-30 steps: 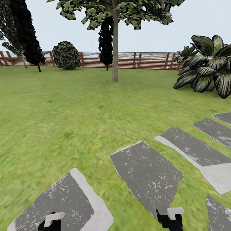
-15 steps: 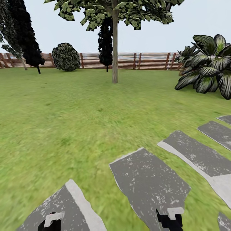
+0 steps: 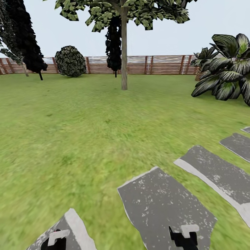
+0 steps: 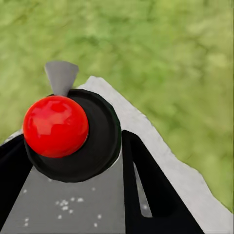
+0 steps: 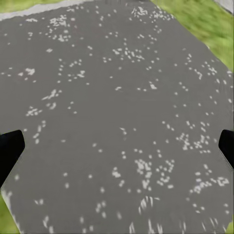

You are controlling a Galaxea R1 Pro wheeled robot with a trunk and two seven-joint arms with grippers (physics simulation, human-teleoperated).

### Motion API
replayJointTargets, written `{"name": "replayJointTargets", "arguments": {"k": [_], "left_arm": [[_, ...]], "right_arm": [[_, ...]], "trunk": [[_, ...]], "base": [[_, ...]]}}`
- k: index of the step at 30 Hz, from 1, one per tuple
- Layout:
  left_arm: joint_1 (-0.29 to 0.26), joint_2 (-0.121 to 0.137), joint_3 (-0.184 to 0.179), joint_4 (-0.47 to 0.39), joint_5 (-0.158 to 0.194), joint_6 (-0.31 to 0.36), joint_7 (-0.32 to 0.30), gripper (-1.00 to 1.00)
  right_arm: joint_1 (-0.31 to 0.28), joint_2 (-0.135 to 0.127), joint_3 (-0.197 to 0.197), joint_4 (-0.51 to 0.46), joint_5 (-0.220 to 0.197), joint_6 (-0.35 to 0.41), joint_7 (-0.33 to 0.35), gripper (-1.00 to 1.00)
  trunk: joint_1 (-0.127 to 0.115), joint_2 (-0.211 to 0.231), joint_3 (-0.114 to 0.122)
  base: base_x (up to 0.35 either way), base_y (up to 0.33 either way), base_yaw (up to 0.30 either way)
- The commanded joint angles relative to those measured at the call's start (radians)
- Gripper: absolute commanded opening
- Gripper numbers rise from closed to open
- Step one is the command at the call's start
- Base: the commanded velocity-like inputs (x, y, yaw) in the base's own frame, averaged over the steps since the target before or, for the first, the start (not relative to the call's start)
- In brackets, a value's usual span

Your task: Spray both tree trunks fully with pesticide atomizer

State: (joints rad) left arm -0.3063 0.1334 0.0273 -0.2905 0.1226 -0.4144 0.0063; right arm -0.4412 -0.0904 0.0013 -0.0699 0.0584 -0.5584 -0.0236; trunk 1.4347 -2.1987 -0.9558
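Left tool (image 4: 73,146) closed around the pesticide atomizer (image 4: 66,134) (red knob on black cap, grey nozzle), above the edge of a stepping stone (image 4: 161,161). Right tool (image 5: 117,146) empty, fingers spread wide over the neighbouring grey stone (image 3: 163,208). Beyond that stone, lawn (image 3: 86,121); farther, one tree trunk (image 3: 124,52) standing before the slatted fence (image 3: 163,65).

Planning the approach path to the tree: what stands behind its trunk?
Behind the tree trunk in the head view stands a dark narrow tree, then the slatted wooden fence. The trunk covers a strip of that fence.
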Motion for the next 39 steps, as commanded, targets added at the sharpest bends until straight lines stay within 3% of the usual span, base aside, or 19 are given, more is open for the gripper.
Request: {"name": "replayJointTargets", "arguments": {"k": [1,39], "left_arm": [[-0.001,0.000,-0.001,0.001,0.006,-0.003,0.000,-1.00],[-0.001,0.000,-0.001,0.001,0.006,-0.003,0.000,-1.00]], "right_arm": [[-0.001,0.000,0.000,0.001,0.006,-0.003,-0.002,1.00],[-0.001,0.000,-0.001,0.001,0.006,-0.002,-0.002,1.00]], "trunk": [[0.000,0.000,-0.001],[0.000,0.000,-0.001]], "base": [[0.339,0.000,0.000],[0.339,0.000,0.000]]}}
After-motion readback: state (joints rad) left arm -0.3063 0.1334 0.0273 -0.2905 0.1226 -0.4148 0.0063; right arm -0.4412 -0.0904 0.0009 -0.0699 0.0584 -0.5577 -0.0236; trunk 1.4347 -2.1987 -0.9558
